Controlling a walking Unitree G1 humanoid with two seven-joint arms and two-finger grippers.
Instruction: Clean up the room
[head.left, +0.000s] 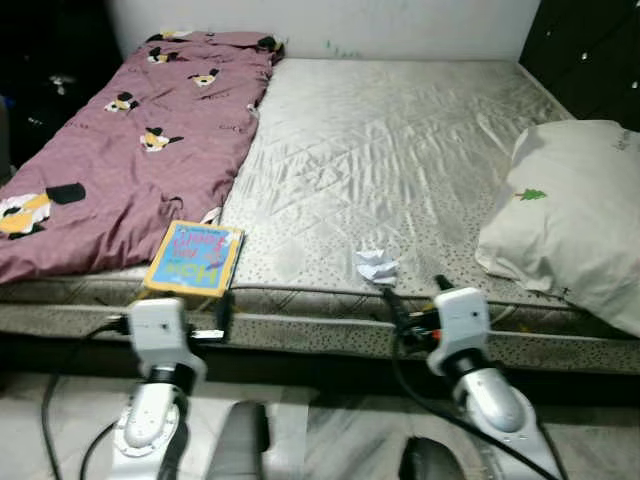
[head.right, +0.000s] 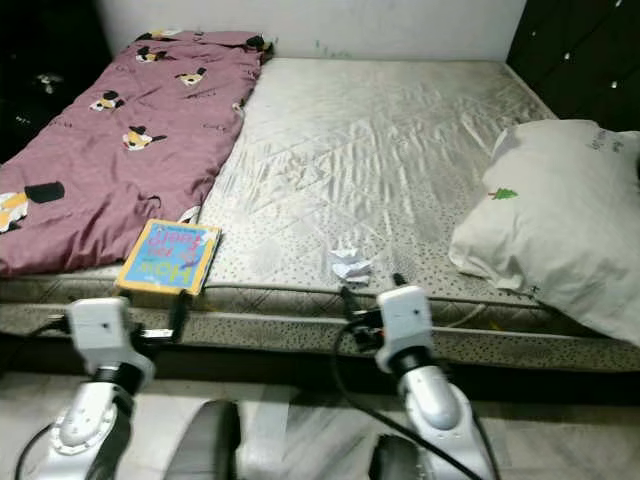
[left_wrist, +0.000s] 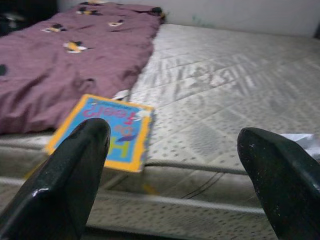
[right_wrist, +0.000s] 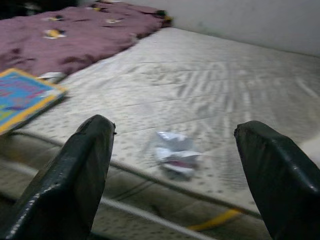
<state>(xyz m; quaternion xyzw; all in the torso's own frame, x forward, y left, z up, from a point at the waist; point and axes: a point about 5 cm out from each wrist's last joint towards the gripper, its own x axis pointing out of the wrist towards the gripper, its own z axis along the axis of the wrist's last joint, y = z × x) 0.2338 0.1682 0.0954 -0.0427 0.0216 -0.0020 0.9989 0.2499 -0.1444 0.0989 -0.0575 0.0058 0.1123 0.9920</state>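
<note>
Two silver arms reach toward the near edge of a bed (head.left: 400, 140) whose bare quilted mattress runs back to a pale wall. Along the bed's left side lies a purple blanket (head.left: 140, 140) printed with small cartoon figures. Just beside its near end, a blue and yellow book (head.left: 194, 258) lies flat at the mattress edge, one corner close to the blanket's hem. The left gripper (left_wrist: 175, 165) hangs low in front of the bed, just short of the book, its fingers (left_wrist: 75, 170) spread wide with nothing between them. Further along the same edge, well apart from the book, sits a crumpled piece of white paper (head.left: 376, 266). The right gripper (right_wrist: 175, 165) hangs just before that paper, level with the mattress side, its fingers (right_wrist: 80, 170) also spread wide and empty. On the right side of the bed rests a large white pillow (head.left: 580, 210) with a small green tree mark, partly overhanging the edge.
</note>
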